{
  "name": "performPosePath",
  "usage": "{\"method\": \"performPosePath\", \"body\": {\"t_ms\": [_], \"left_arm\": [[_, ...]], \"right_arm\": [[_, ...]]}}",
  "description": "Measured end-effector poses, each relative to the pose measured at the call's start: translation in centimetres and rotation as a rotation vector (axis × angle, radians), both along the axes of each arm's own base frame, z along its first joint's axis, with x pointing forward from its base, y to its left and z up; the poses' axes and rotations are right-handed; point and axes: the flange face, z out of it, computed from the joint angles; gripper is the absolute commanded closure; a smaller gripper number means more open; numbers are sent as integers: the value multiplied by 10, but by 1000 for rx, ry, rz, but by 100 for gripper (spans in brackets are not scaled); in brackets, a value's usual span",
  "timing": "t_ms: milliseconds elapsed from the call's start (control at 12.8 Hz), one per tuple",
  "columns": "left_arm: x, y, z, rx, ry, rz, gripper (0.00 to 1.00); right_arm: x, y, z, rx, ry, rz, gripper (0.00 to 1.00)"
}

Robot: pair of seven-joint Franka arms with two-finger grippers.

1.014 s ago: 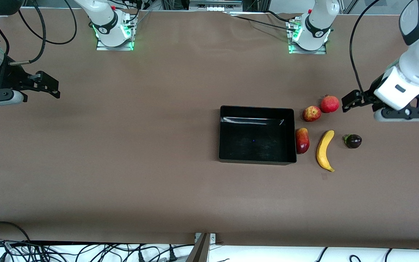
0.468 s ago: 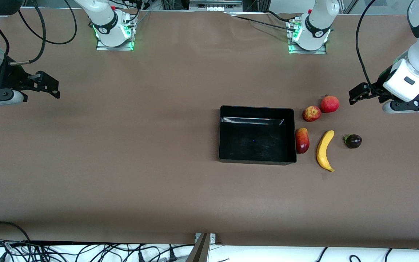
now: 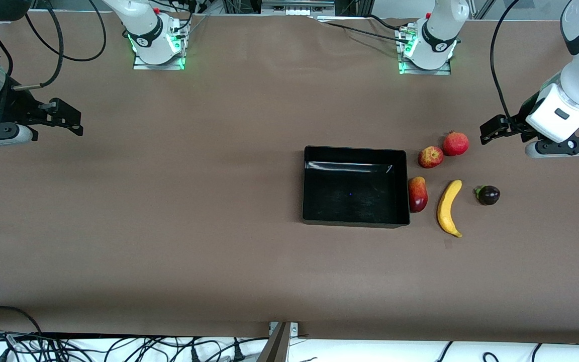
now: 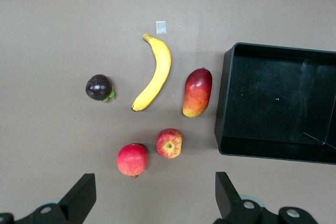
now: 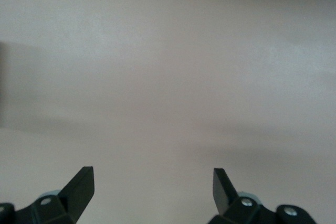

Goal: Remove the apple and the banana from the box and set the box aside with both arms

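The black box (image 3: 355,219) (image 4: 222,103) stands empty on the brown table. Beside it, toward the left arm's end, lie the fruits: a yellow banana (image 3: 449,208) (image 4: 155,72), a red-and-yellow apple (image 3: 430,157) (image 4: 169,143), a red mango (image 3: 417,194) (image 4: 197,92), a round red fruit (image 3: 456,144) (image 4: 132,159) and a dark purple fruit (image 3: 488,195) (image 4: 99,87). My left gripper (image 3: 489,130) (image 4: 155,187) hangs open and empty over bare table beside the round red fruit. My right gripper (image 3: 71,123) (image 5: 152,179) waits open over bare table at the right arm's end.
The two arm bases (image 3: 158,45) (image 3: 426,50) stand at the table's edge farthest from the front camera. Cables (image 3: 118,347) lie below the nearest edge. A small pale tape mark (image 4: 161,27) sits by the banana's tip.
My left gripper has drawn back from the fruits toward the left arm's end of the table. The right arm, the box and the fruits have not moved.
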Motion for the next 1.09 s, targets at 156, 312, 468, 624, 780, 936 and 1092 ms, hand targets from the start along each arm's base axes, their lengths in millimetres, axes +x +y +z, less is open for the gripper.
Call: {"method": "performPosePath", "body": {"t_ms": [156,312,468,624,780,936,1092], "left_arm": [[0,0,0,0,0,0,0],[0,-1,2,0,-3,-1,0],[1,-2,4,-1,-8,-4,0],[1,-3,4,-1,-8,-5,0],[1,-3,4,-1,-6,-6,0],[1,-5,5,-1,-7,-9,0],[1,-7,6,-1,-8,-13,0]], "right_arm": [[0,0,0,0,0,0,0],[1,1,-3,5,1,1,0],[13,20,-37,-1,53,44,0],[24,59,-101,-36,163,118,0],[26,98,-136,-40,211,176,0],[15,166,-141,-18,170,135,0],[-3,258,-164,14,101,40,0]]}}
